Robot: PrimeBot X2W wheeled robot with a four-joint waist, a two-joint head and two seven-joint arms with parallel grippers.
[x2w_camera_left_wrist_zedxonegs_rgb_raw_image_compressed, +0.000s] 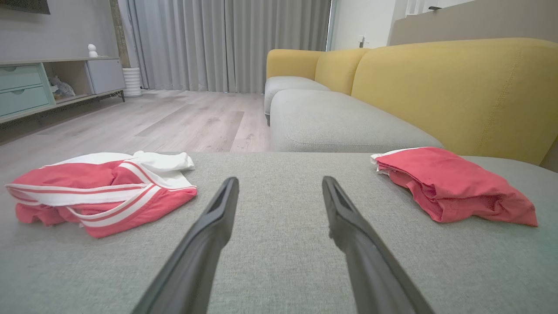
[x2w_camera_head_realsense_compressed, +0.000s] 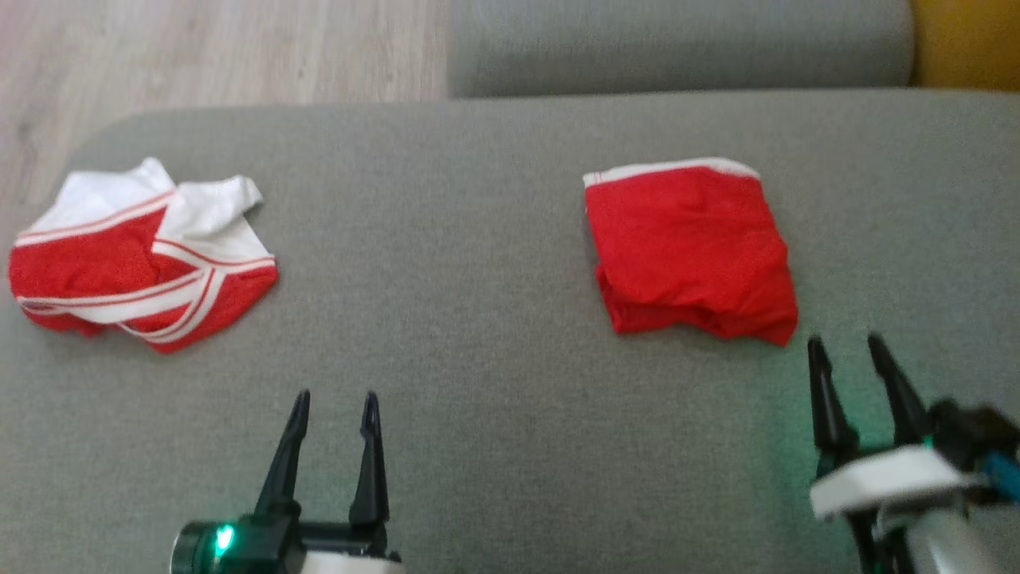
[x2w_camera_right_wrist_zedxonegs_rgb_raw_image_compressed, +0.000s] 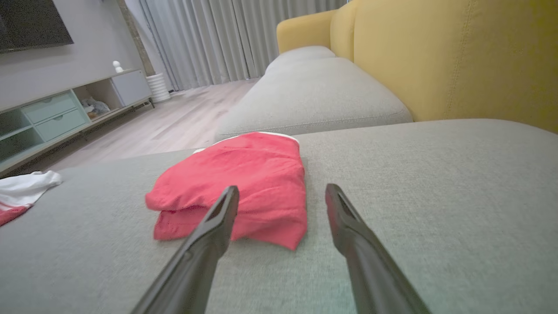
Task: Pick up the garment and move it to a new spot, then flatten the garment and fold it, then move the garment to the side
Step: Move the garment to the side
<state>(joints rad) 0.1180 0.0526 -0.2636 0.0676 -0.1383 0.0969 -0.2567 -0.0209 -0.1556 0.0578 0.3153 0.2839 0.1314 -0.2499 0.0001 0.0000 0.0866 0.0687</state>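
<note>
The red shorts (x2w_camera_head_realsense_compressed: 689, 247) are set aside, folded, at two o'clock. The left hand (x2w_camera_head_realsense_compressed: 335, 396) and right hand (x2w_camera_head_realsense_compressed: 845, 341) are held open, the right one ready for the folded shorts.

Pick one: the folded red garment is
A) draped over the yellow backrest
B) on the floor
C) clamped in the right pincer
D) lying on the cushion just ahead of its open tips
D: the folded red garment lies on the grey cushion just beyond the right pincer, which is open and empty.

No legible text or labels.
</note>
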